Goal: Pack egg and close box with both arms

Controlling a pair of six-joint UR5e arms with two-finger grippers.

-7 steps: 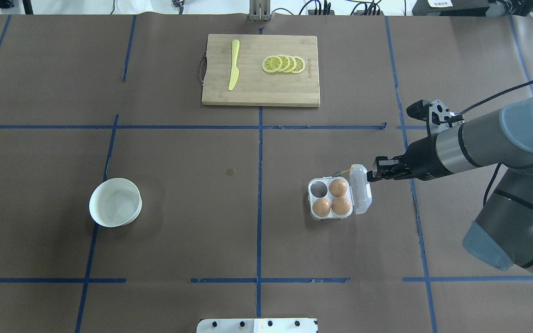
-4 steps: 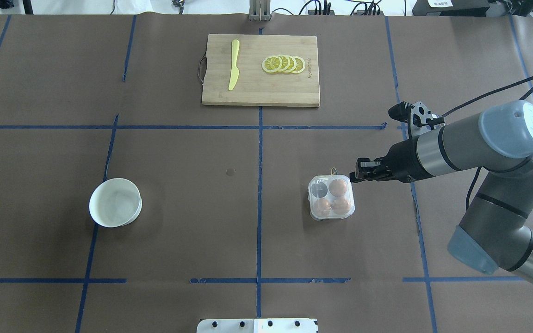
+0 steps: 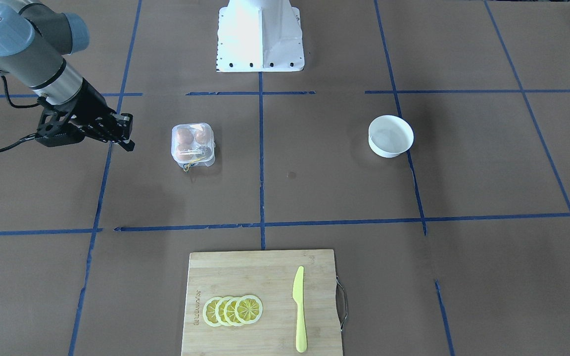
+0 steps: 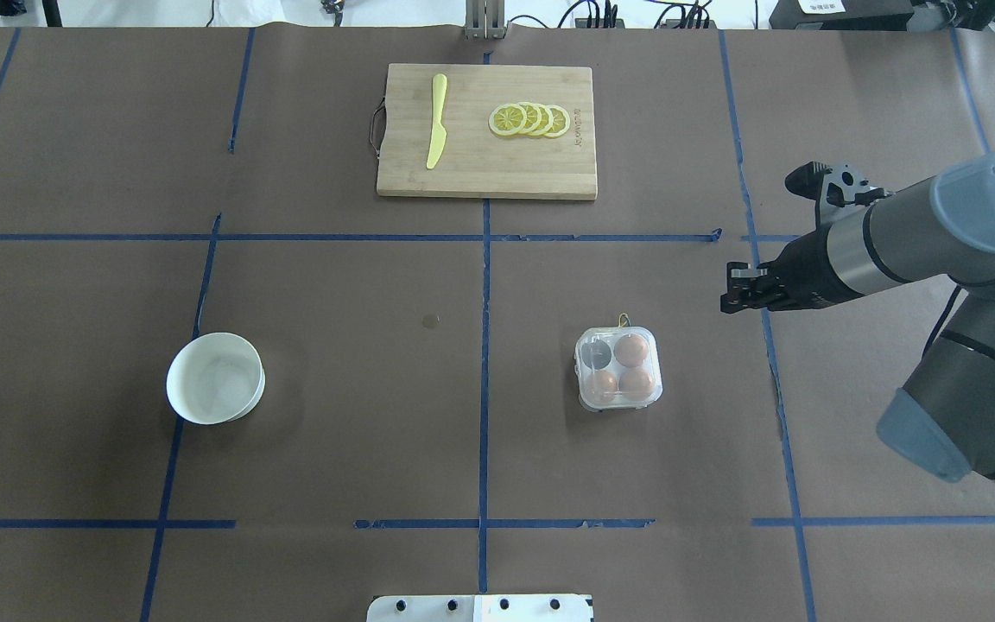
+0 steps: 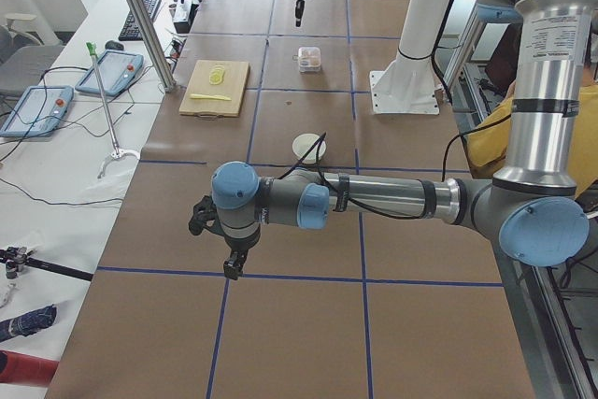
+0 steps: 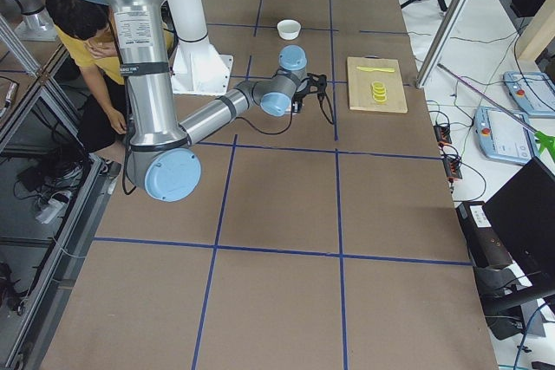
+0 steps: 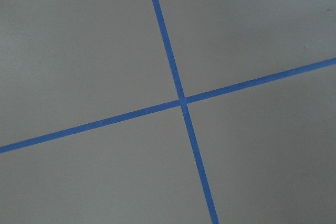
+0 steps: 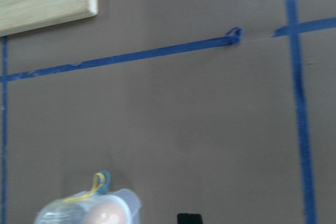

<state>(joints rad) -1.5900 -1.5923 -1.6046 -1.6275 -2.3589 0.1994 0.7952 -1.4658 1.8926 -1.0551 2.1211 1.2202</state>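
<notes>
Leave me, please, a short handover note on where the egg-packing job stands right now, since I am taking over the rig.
Right gripper: holds nothing and hangs apart from the box, on its far right side. The jaws are shut.
Left gripper: far from the box, off to the robot's left. It shows only from the side, so the jaws cannot be judged.
Box: lid down, three eggs inside, one cup empty.
White bowl: no egg in it.
Done: eggs packed, lid over them.
Left: confirm that the lid is latched, which the views do not settle.
</notes>
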